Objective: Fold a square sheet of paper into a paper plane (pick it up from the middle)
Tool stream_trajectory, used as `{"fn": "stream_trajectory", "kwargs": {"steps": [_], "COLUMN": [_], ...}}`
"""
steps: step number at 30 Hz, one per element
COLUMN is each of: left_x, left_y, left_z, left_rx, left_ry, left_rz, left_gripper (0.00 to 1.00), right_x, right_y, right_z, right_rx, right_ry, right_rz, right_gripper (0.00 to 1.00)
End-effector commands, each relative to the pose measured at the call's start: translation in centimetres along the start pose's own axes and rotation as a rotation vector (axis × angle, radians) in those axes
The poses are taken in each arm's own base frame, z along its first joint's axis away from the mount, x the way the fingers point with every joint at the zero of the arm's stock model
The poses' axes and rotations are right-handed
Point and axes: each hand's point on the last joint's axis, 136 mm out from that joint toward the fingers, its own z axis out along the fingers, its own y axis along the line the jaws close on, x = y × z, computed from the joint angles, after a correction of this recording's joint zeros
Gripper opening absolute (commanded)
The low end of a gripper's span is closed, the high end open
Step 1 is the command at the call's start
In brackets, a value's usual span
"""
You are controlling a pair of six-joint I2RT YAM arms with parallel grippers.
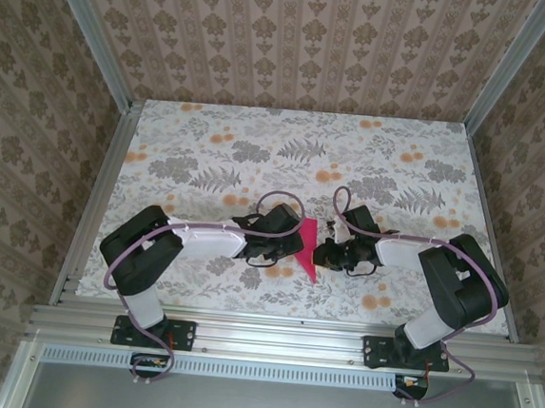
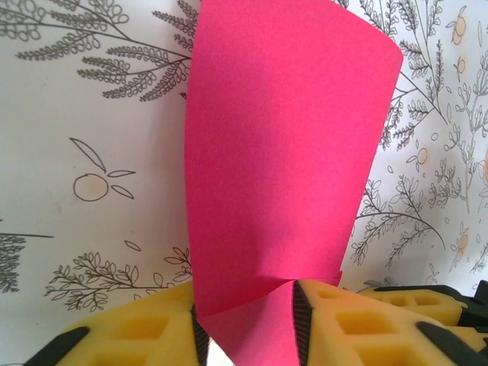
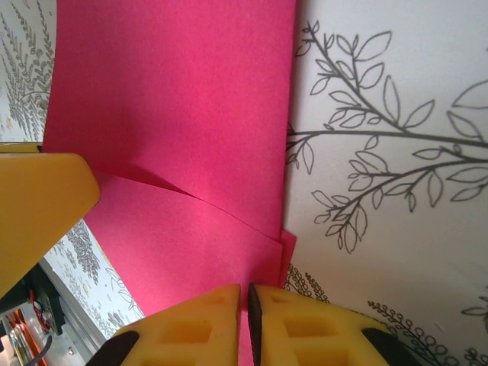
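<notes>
The pink sheet of paper (image 1: 306, 249) is folded into a narrow pointed shape and stands up between my two grippers near the table's front middle. In the left wrist view the paper (image 2: 282, 137) rises in overlapping layers. My left gripper (image 2: 248, 309) has its yellow fingers (image 2: 137, 332) apart on either side of a lower flap, with a sliver of table visible beside the left pad. My right gripper (image 3: 245, 297) is slightly open at the paper's (image 3: 175, 114) lower edge, a thin pink strip showing between its pads. The left gripper (image 1: 283, 248) and right gripper (image 1: 330, 257) face each other across the sheet.
The floral tablecloth (image 1: 258, 155) stretches free behind the grippers. Metal frame rails (image 1: 92, 188) and patterned walls close in the left, right and back sides. One yellow finger of the left gripper (image 3: 38, 206) sits close on the left in the right wrist view.
</notes>
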Motion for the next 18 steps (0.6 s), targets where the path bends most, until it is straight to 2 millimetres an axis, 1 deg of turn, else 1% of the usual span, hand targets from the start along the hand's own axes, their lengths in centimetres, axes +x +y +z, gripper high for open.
{"fn": "stream_trajectory", "kwargs": {"steps": [1, 5, 6, 9, 11, 13, 15, 18], "left_x": [-0.5, -0.9, -0.9, -1.1, -1.2, -1.2, -1.3, -1.4], "left_y": [-1.2, -0.9, -1.0, -1.0, -0.9, -0.6, -0.3, -0.3], "left_z": [0.0, 0.2, 0.1, -0.2, -0.3, -0.3, -0.4, -0.5], "left_rx": [0.022, 0.019, 0.02, 0.018, 0.008, -0.005, -0.009, -0.011], "left_ry": [-0.019, -0.021, -0.022, -0.033, -0.032, -0.034, -0.038, -0.038], "left_rz": [-0.001, -0.001, -0.003, -0.006, -0.009, -0.016, -0.032, -0.041], "left_gripper": [0.3, 0.15, 0.11, 0.03, 0.0, 0.0, 0.0, 0.0], "right_x": [1.1, 0.7, 0.4, -0.3, -0.9, -1.5, -1.7, -1.6], "right_y": [-2.7, -2.1, -1.8, -0.5, 0.2, 0.5, 0.4, 0.6], "right_z": [1.2, 0.9, 0.7, -0.2, -1.2, -2.4, -3.6, -4.6], "right_rx": [0.094, 0.084, 0.076, 0.051, 0.046, 0.081, 0.154, 0.241], "right_ry": [0.022, 0.013, 0.005, -0.036, -0.078, -0.13, -0.19, -0.261], "right_rz": [0.013, -0.003, -0.013, -0.046, -0.076, -0.113, -0.174, -0.268], "right_gripper": [0.16, 0.18, 0.18, 0.19, 0.22, 0.25, 0.27, 0.28]}}
